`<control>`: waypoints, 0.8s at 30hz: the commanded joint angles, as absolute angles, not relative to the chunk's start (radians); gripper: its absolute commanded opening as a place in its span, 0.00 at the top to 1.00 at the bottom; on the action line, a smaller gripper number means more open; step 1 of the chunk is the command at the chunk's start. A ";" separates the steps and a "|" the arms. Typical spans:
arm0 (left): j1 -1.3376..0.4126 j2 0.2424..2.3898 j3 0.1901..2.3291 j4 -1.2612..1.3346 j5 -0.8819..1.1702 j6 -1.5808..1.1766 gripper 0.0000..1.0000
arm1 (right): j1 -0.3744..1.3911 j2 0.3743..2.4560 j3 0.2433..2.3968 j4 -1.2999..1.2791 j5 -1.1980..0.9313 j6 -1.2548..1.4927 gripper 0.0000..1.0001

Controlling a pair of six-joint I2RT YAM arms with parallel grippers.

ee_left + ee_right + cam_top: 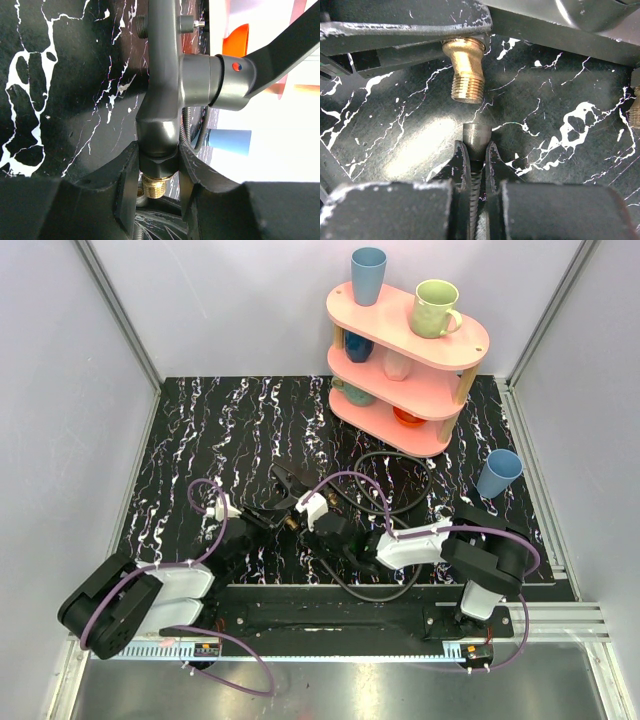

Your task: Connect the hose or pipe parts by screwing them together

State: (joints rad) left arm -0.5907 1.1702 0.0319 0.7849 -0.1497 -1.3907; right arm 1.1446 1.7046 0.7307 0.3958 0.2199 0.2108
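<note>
My left gripper (pixel 158 148) is shut on the dark hex collar of a grey angular pipe piece (pixel 162 75). The piece's brass threaded fitting (pixel 154 186) pokes out below the fingers. In the right wrist view that brass fitting (pixel 466 70) points down at the dark knurled end of the black hose (pixel 476 136), with a small gap between them. My right gripper (pixel 476 146) is shut on the hose just behind that end. In the top view both grippers, the left (pixel 279 508) and the right (pixel 306 524), meet at mid-table, and the hose (pixel 392 508) loops away behind them.
A pink three-tier shelf (pixel 407 368) with cups stands at the back right. A blue cup (pixel 498 472) stands on the black marbled mat (pixel 220 430) at the right. Purple cables (pixel 205 492) arch over both arms. Another brass end (pixel 635 111) lies at the right edge.
</note>
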 commanded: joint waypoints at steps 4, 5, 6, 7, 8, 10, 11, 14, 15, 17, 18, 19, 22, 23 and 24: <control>-0.594 1.115 -0.025 0.893 -0.176 -1.362 1.00 | 1.157 1.658 0.765 0.453 0.222 0.227 1.00; -0.592 1.114 -0.025 0.891 -0.178 -1.364 1.00 | 1.157 1.661 0.772 0.453 0.221 0.229 1.00; -0.594 1.111 -0.025 0.890 -0.178 -1.362 1.00 | 1.158 1.661 0.778 0.453 0.221 0.229 1.00; -0.592 1.111 -0.023 0.890 -0.179 -1.362 1.00 | 1.160 1.666 0.784 0.449 0.218 0.227 1.00; -0.594 1.111 -0.025 0.890 -0.179 -1.362 1.00 | 1.160 1.670 0.796 0.445 0.218 0.227 1.00; -0.592 1.111 -0.021 0.888 -0.178 -1.359 1.00 | 1.164 1.677 0.807 0.442 0.216 0.222 1.00; -0.594 1.112 -0.021 0.887 -0.178 -1.359 1.00 | 1.164 1.677 0.814 0.440 0.218 0.224 1.00; -0.592 1.117 -0.021 0.890 -0.173 -1.362 1.00 | 1.167 1.678 0.824 0.442 0.222 0.219 1.00; -0.594 1.117 -0.021 0.894 -0.172 -1.361 1.00 | 1.167 1.681 0.825 0.442 0.227 0.218 1.00; -0.592 1.117 -0.023 0.897 -0.169 -1.362 1.00 | 1.167 1.690 0.837 0.436 0.233 0.215 1.00; -0.592 1.117 -0.023 0.897 -0.169 -1.364 1.00 | 1.167 1.693 0.842 0.433 0.235 0.213 1.00; -0.592 1.115 -0.026 0.899 -0.169 -1.367 1.00 | 1.169 1.698 0.845 0.428 0.238 0.213 1.00; -0.592 1.108 -0.031 0.897 -0.169 -1.368 1.00 | 1.167 1.695 0.850 0.425 0.268 0.215 1.00; -0.592 1.106 -0.031 0.896 -0.169 -1.370 1.00 | 1.166 1.692 0.847 0.425 0.282 0.215 1.00; -0.592 1.101 -0.034 0.894 -0.169 -1.370 1.00 | 1.167 1.690 0.845 0.425 0.285 0.212 1.00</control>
State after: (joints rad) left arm -0.5900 1.1446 0.0319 0.7567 -0.1581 -1.3849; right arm 1.1587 1.7008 0.7986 0.3748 0.2226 0.2173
